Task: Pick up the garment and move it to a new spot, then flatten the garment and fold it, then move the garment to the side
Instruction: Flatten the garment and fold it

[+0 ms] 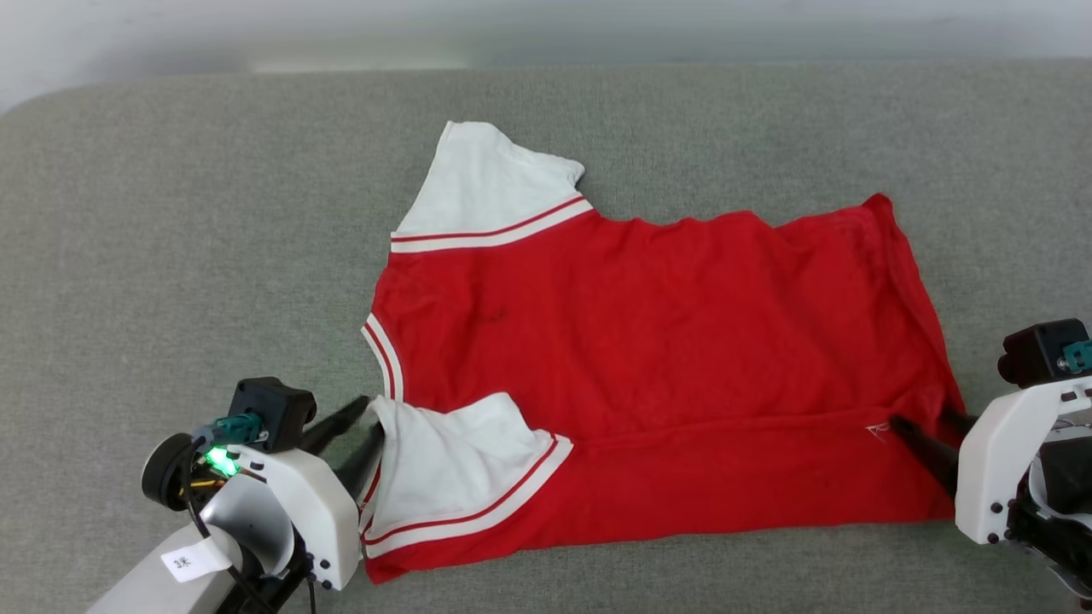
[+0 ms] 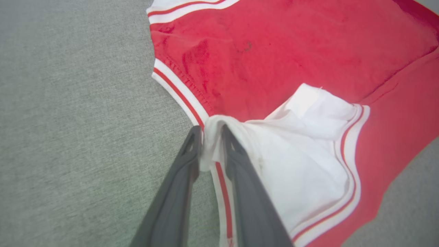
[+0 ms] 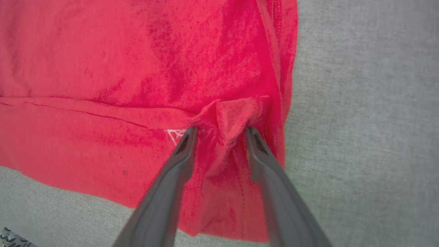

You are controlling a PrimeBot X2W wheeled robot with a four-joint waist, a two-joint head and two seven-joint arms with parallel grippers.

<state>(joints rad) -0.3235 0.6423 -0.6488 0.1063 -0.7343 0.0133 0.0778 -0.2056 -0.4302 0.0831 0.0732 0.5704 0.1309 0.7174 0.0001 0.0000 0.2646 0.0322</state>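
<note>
Head view gives me the grey surface [image 1: 171,213] with the garment [image 1: 648,341] spread across its middle, collar toward the left edge and hem toward the right. Its near long side is folded over, with one white sleeve [image 1: 452,460] on top. I judge the first fold is laid. Right tool [image 3: 221,128] stands apart around a red pucker by the hem. Left tool [image 2: 211,128] is barely parted on the sleeve's edge; I cannot tell if it pinches. Next I'd lift both clear, then take the far side.
</note>
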